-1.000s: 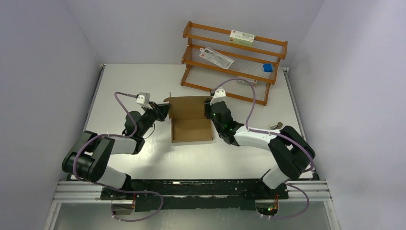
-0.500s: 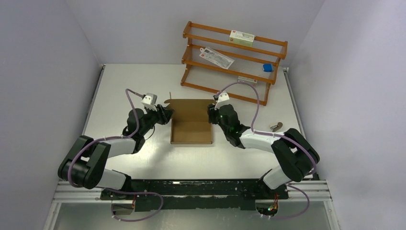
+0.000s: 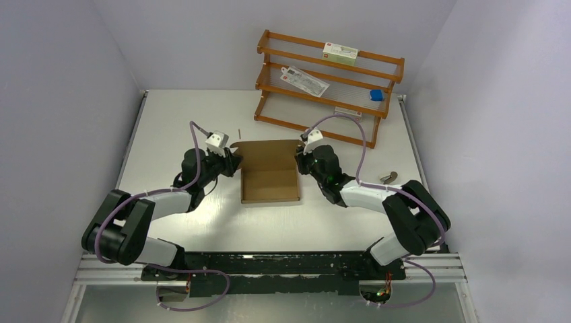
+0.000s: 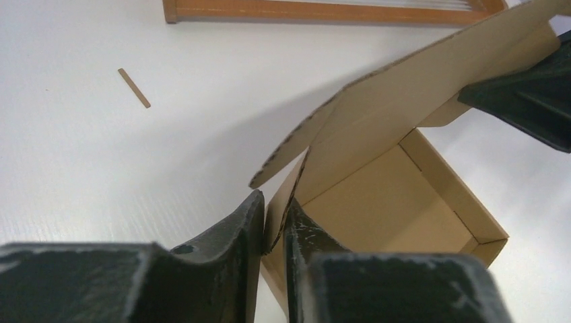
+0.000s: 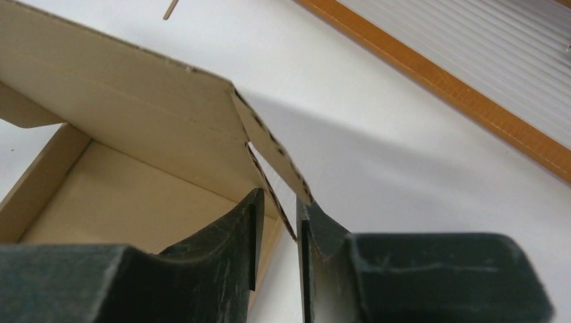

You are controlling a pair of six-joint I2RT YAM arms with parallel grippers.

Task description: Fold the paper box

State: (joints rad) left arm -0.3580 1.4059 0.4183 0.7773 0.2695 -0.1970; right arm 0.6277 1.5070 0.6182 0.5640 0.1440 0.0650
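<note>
The paper box (image 3: 269, 182) is a shallow brown cardboard tray in the middle of the table, with its lid panel (image 3: 269, 152) raised at the far side. My left gripper (image 3: 236, 160) is at the box's left far corner. In the left wrist view the left gripper (image 4: 273, 210) is nearly shut on the edge of the lid's side flap. My right gripper (image 3: 298, 160) is at the right far corner. In the right wrist view the right gripper (image 5: 277, 202) is narrowly open, with the lid's (image 5: 121, 108) side flap edge between its fingers.
A wooden rack (image 3: 330, 81) stands behind the box, holding a white and green carton (image 3: 340, 51), a flat packet (image 3: 304, 81) and a blue item (image 3: 377, 95). A thin wooden stick (image 4: 134, 87) lies behind the lid's left end. A small grey object (image 3: 388, 178) lies at the right.
Both grippers let go and closed in again at the lid's far corners. The left gripper has come down a little, and the box has shifted slightly.
</note>
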